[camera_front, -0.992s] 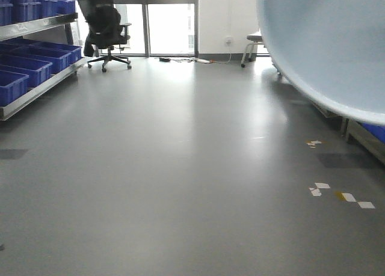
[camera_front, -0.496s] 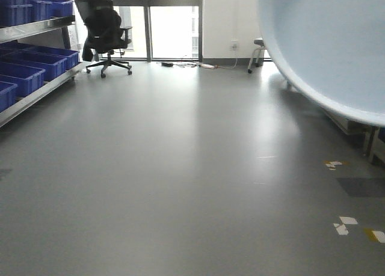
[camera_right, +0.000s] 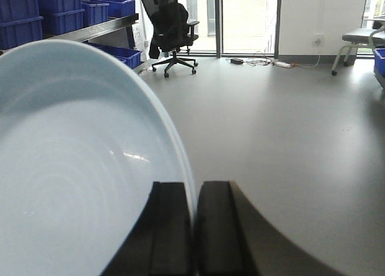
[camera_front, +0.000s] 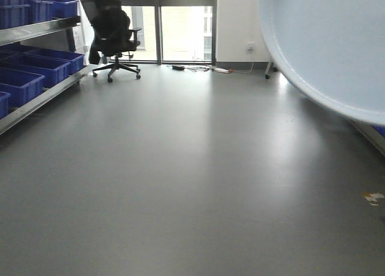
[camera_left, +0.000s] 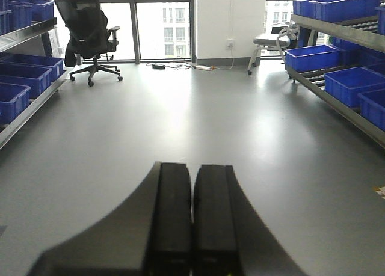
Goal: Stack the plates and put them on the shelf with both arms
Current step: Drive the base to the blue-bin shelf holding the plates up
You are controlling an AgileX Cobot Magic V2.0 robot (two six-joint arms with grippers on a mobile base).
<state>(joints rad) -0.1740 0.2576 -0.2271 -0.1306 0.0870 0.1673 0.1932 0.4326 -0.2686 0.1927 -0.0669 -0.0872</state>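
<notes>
A large pale blue-white plate [camera_right: 78,168] fills the left of the right wrist view, standing on edge with faint rings on its face. My right gripper [camera_right: 194,189] is shut on its rim, one black finger on each side. The same plate [camera_front: 331,41] covers the upper right corner of the front view, held up in the air. My left gripper [camera_left: 192,171] is shut with its fingers pressed together and nothing between them, pointing out over the grey floor. Neither arm shows in the front view.
Metal shelves with blue bins [camera_front: 30,77] run along the left, and more shelves with blue bins [camera_left: 337,65] run along the right. A black office chair [camera_front: 114,35] stands by the far windows, with a grey stool [camera_left: 271,41] and floor cables [camera_front: 204,68] nearby.
The view has moved forward and swung: the chair and windows shifted right, and the floor tape marks slid down and right, mostly out of sight. The plate keeps its place in the view.
</notes>
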